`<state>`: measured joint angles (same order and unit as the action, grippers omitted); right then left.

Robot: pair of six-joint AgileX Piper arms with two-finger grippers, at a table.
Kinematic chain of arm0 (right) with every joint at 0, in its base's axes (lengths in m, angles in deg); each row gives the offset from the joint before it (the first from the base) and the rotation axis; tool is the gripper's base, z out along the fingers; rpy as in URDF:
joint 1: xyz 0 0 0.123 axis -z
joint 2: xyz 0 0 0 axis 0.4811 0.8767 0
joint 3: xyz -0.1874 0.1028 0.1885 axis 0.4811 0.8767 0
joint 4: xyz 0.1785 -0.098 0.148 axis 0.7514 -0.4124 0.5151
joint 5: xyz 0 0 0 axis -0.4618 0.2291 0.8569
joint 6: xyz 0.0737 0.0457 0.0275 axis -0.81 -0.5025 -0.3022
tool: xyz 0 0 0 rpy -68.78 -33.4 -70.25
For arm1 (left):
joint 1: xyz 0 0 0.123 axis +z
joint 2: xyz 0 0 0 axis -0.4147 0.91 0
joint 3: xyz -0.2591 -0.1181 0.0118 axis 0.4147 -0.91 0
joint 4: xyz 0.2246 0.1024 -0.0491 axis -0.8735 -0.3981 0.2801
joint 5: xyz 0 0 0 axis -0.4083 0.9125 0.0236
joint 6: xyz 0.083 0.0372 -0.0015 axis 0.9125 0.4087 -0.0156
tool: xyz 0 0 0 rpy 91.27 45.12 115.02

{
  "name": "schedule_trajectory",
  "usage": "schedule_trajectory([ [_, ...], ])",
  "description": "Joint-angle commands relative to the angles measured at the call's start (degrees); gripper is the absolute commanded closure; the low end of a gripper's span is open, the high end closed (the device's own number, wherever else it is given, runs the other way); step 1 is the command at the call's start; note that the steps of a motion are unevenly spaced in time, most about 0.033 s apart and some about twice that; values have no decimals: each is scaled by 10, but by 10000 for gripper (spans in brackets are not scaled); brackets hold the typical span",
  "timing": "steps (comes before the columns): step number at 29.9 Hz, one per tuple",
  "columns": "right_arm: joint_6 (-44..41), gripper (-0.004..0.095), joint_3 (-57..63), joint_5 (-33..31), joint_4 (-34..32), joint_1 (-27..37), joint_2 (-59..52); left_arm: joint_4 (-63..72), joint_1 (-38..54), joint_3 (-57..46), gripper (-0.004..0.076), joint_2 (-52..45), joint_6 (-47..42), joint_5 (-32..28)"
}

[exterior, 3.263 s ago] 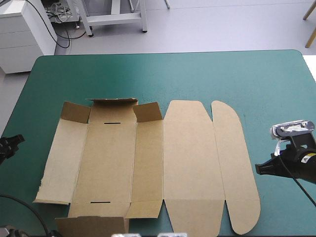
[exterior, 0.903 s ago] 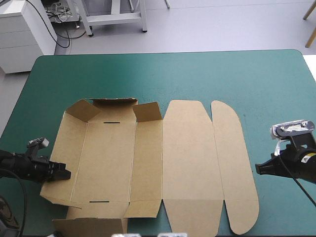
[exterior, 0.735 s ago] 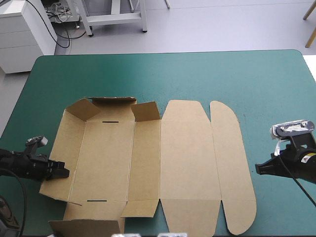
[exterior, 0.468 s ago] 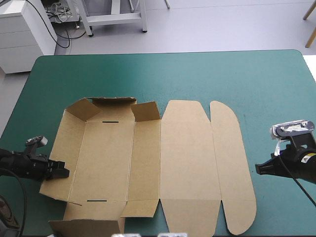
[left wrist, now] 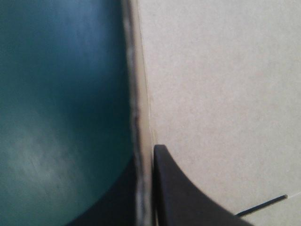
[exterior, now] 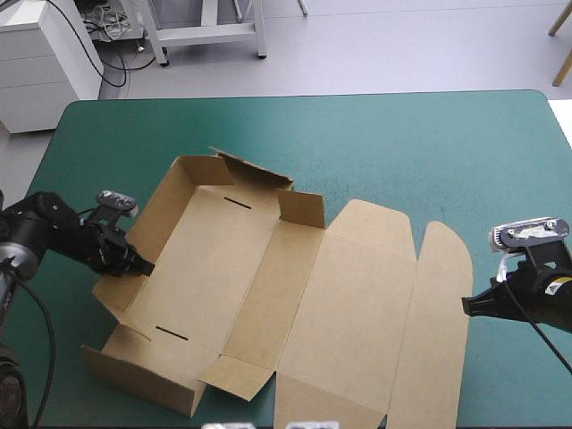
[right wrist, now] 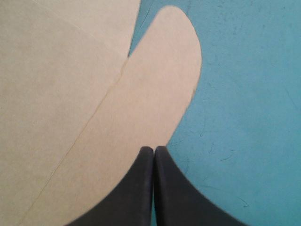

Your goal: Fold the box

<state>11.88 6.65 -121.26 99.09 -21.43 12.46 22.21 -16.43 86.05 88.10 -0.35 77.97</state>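
The brown box [exterior: 268, 286] lies askew on the table as a half-raised tray. Its left wall [exterior: 147, 241] and both end walls stand up. The lid [exterior: 357, 313] and its rounded flap [exterior: 442, 331] lie flat toward the right. My left gripper [exterior: 138, 266] is shut on the left wall's top edge. In the left wrist view the board's edge [left wrist: 138, 113] runs between the black fingers [left wrist: 188, 202] of that gripper [left wrist: 146, 153]. My right gripper [exterior: 466, 307] is shut with nothing in it, at the rounded flap's right edge. In the right wrist view it [right wrist: 154, 151] points over that flap [right wrist: 155, 84].
Bare teal-green cover [exterior: 402, 143] runs from the box to the table's far and right edges. The box's near parts reach the table's front edge [exterior: 295, 420]. A black cable hangs off the left arm at the table's left edge.
My left gripper has moved away from the front edge and rightward with the left wall, raising it. The whole box has swung clockwise, its rounded flap now close to the still right gripper.
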Motion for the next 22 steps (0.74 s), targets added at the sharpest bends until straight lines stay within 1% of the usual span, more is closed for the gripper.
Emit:
schedule_trajectory([
  [1, 4, 929, -13, 20, 6, 4, -3, -27, -69, 76, 731, -15, -5, -43],
  [6, 4, 929, -13, 20, 6, 4, -3, -125, -158, 150, 731, -15, -9, -77],
  [8, 4, 929, -13, 20, 6, 4, -3, -175, -197, 168, 731, -15, -31, -92],
  [13, 4, 929, -13, 20, 6, 4, -3, -305, -286, 178, 731, -14, -66, -152],
  [19, 4, 929, -13, 20, 6, 4, -3, -450, -388, 178, 731, -5, -135, -223],
  [22, 4, 929, -13, 20, 6, 4, -3, -507, -434, 178, 731, 2, -148, -251],
])
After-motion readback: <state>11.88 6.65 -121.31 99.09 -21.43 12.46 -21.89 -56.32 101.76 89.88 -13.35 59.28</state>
